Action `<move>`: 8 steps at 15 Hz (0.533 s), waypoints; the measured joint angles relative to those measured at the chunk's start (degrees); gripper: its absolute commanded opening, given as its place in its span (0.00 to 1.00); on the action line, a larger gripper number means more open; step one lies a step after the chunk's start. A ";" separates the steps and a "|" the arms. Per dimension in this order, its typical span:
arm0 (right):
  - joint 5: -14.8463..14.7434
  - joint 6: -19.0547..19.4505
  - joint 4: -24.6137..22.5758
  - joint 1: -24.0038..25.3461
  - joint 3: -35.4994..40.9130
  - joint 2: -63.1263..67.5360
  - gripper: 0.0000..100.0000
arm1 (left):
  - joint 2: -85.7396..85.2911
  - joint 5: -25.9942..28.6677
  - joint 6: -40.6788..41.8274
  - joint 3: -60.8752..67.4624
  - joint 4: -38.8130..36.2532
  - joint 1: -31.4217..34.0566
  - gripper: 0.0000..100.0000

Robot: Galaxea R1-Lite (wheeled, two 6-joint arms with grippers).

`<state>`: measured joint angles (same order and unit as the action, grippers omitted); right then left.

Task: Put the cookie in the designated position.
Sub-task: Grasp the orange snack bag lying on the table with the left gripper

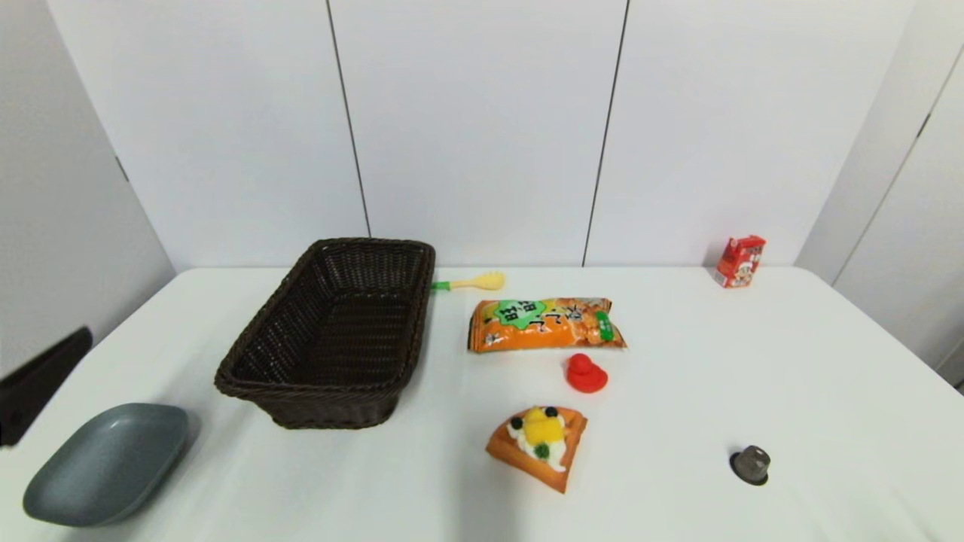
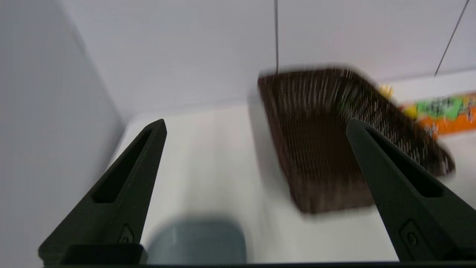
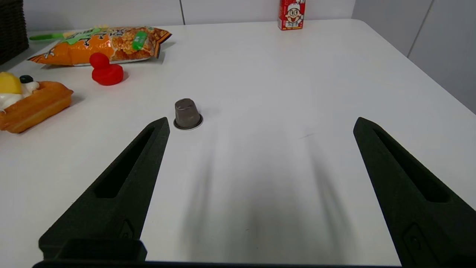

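Nothing is held yet, and the cookie bag lies flat on the white table, lengthwise left to right, just right of the dark wicker basket and toward the far side. A red toy duck sits just near of the bag's right end, close but seemingly not touching, and a waffle wedge with cream and fruit lies nearer again. The left gripper hovers with its fingers spread wide and empty, looking across at the basket with a grey dish at the near left below it. The right gripper is likewise wide open and empty, low over the near right of the table, with a small grey capsule just beyond one fingertip. Which arm takes this is not settled, though the bag lies ahead of both. Whichever goes, my advice: come down on the middle of the bag, fingers across its short width, clear of the duck. A crinkly bag gives and slides, so pinch deep enough to gather the film. The basket looks the likely destination, but that is a guess. A yellow spoon beyond the bag and a red carton at the far right are well clear of the route.
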<state>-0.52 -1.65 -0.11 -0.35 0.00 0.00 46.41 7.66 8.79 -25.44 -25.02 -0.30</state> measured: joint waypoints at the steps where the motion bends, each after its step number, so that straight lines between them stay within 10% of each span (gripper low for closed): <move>1: 0.00 0.00 -0.02 0.00 0.00 0.00 1.00 | 6.05 2.10 1.71 -5.38 -1.74 -1.18 1.00; 8: 0.00 0.00 -0.02 0.02 0.00 0.00 1.00 | 42.37 9.84 13.69 -45.07 13.19 -23.50 1.00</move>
<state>-0.52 -1.65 -0.13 -0.33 0.00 0.00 88.78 17.49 22.48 -70.51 -11.82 -23.81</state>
